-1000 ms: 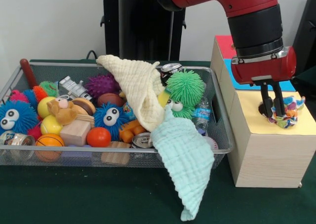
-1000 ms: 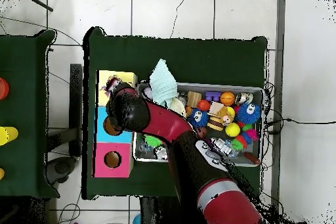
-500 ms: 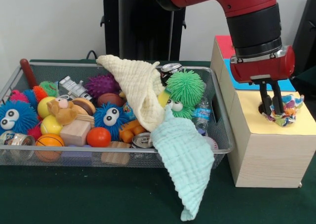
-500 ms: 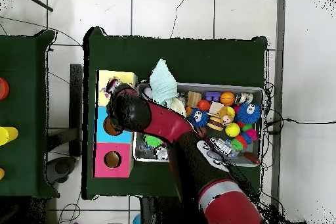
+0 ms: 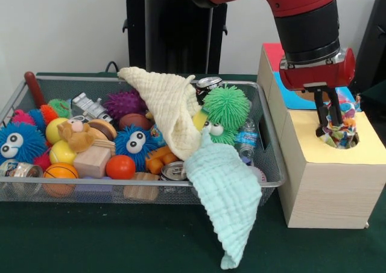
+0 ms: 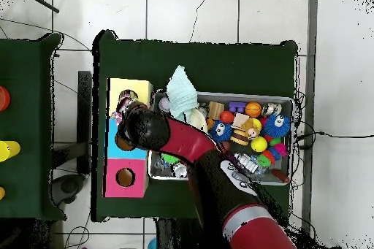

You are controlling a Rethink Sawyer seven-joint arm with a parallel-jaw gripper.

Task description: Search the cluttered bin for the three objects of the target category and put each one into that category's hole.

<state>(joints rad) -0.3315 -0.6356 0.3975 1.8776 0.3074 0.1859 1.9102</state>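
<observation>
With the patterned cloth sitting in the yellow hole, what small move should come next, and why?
Probably push the cloth further down into the hole. The patterned cloth bunches in the hole of the box's yellow section, part still above the rim. The hand has not let go; two more cloths, cream and mint, remain at the bin.

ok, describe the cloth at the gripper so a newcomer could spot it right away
Find the wooden box standing right of the wire bin in the front view. On its yellow top section, under the gripper, a small bunched multicoloured cloth sits in the hole. Unlike the plain cream cloth and mint cloth draped over the bin, it is patterned.
</observation>
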